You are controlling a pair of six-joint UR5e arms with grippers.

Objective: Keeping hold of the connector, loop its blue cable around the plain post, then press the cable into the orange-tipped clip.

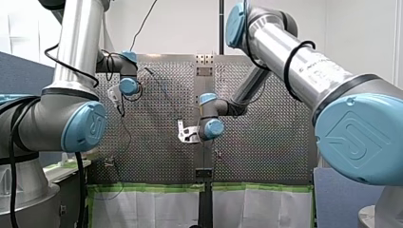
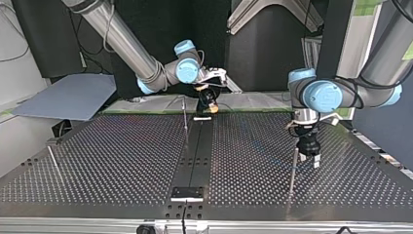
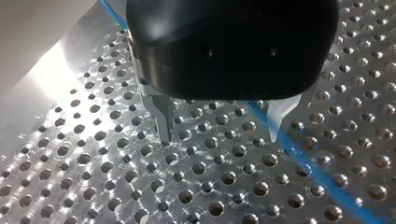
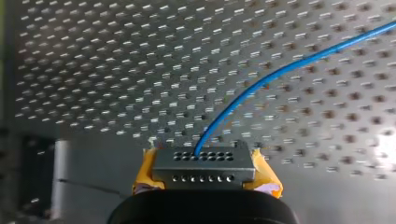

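In the right wrist view my right gripper (image 4: 204, 161) is shut on a grey connector (image 4: 204, 169), which sits between its yellow pads (image 4: 144, 176). A blue cable (image 4: 280, 70) rises from the connector and runs away over the perforated plate. In the top view this gripper (image 2: 207, 101) hangs over the plate's far middle. My left gripper (image 3: 219, 137) stands open just above the plate, and the blue cable (image 3: 317, 175) passes under it, close to one metal finger (image 3: 276, 123). In the top view my left gripper (image 2: 309, 155) is right beside a thin upright post (image 2: 293, 170).
Another thin post (image 2: 185, 119) stands near the black centre strip (image 2: 197, 146), and a leaning one (image 2: 53, 158) is at the top view's left. A small black plate (image 2: 186, 193) lies at the near edge. A blue-grey board (image 2: 68, 97) lies off the table.
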